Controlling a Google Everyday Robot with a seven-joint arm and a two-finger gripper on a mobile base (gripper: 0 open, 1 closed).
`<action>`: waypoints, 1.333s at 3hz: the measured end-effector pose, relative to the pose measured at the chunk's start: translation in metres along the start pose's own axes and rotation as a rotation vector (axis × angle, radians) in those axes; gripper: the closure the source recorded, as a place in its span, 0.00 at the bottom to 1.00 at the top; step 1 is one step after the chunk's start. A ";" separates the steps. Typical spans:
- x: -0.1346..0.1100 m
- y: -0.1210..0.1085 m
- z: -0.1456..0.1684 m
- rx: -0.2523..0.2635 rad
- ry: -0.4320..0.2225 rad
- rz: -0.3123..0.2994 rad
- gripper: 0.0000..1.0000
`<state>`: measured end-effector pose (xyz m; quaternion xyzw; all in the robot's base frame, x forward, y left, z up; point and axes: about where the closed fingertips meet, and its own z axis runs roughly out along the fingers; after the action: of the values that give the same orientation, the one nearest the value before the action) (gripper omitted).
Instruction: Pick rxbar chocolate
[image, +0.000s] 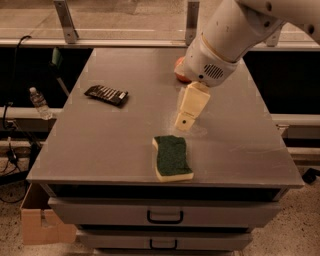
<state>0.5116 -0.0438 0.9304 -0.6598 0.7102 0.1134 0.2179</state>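
The rxbar chocolate (106, 94) is a flat dark bar with pale stripes, lying on the left part of the grey table (120, 145). My gripper (186, 120) hangs from the white arm over the table's middle, well to the right of the bar and just above and behind the sponge. It holds nothing.
A green-and-yellow sponge (172, 157) lies near the front edge. A red apple (180, 71) sits at the back, mostly hidden behind my arm. Drawers (165, 216) are below the tabletop. A cardboard box (40, 222) and a water bottle (38, 102) are at the left.
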 end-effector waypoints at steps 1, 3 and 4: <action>0.000 0.000 0.000 0.000 0.000 0.000 0.00; -0.037 -0.037 0.047 0.007 -0.116 0.033 0.00; -0.064 -0.065 0.083 0.001 -0.178 0.048 0.00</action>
<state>0.5911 0.0432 0.8949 -0.6300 0.7036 0.1762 0.2776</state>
